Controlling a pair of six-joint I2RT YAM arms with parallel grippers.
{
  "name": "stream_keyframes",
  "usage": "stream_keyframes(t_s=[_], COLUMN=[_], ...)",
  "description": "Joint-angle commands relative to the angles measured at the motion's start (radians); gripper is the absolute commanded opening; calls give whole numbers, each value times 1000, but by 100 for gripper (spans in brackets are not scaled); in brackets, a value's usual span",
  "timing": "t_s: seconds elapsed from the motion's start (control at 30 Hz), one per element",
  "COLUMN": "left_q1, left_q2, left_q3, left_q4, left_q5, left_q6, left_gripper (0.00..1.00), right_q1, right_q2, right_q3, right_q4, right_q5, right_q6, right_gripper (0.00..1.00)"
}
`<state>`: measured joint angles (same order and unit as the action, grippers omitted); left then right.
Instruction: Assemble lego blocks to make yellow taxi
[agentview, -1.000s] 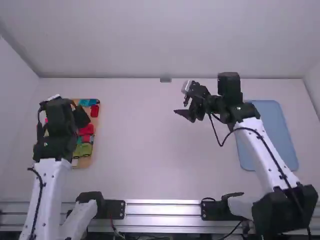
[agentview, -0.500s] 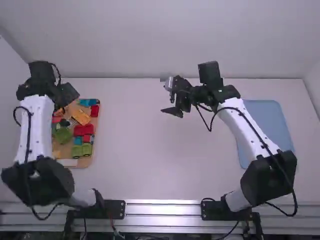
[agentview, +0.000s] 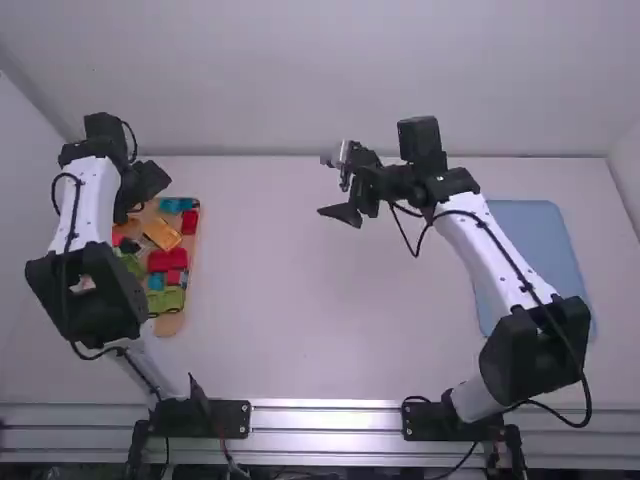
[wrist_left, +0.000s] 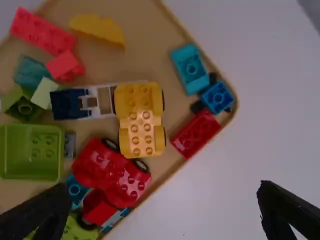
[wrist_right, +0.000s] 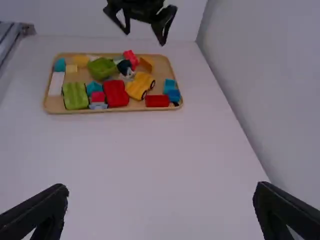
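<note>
Yellow car base (wrist_left: 140, 120) lies in the wooden tray (wrist_left: 150, 17), beneath and a little to the right-arm side of the left gripper (wrist_left: 165, 189); the left hand is much the nearer. The car's long axis runs square to the line between those fingertips, so closing at this wrist angle should pinch its two flanks. The left fingers stand wide apart, with nothing between them. The right gripper (wrist_right: 159, 210), also spread and empty, is over the table, well apart from the tray.

Against the car's side lies a white and dark-blue frame (wrist_left: 95, 102), which one finger might catch. The red car (wrist_left: 112, 172) sits close by its end, and a red brick (wrist_left: 197, 134) is just beside it on the other flank. The tray also holds a green bin (wrist_left: 31, 152) and a yellow arched piece (wrist_left: 97, 27). Picking out the yellow base looks the likely first step; assembly seems barely begun.
</note>
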<state>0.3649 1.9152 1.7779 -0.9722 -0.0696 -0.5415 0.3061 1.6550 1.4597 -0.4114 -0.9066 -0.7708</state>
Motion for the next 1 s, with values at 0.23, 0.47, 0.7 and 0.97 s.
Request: stream_keyframes(t_s=[0.23, 0.47, 0.7, 0.97], left_q1=[2, 2, 2, 3], left_q2=[91, 102, 102, 104], left_q3=[12, -65, -136, -237], left_q4=[-65, -17, 27, 208], left_q5=[111, 94, 17, -2], left_q6=[-76, -98, -98, -72], left_gripper=[99, 99, 100, 87], right_q1=[-7, -6, -12, -30], right_q2=[9, 9, 9, 9], right_q3=[32, 32, 31, 31], right_q4=[-1, -13, -19, -32], right_q5=[-12, 39, 51, 48], right_q6=[23, 23, 23, 22], right_gripper=[99, 99, 99, 99])
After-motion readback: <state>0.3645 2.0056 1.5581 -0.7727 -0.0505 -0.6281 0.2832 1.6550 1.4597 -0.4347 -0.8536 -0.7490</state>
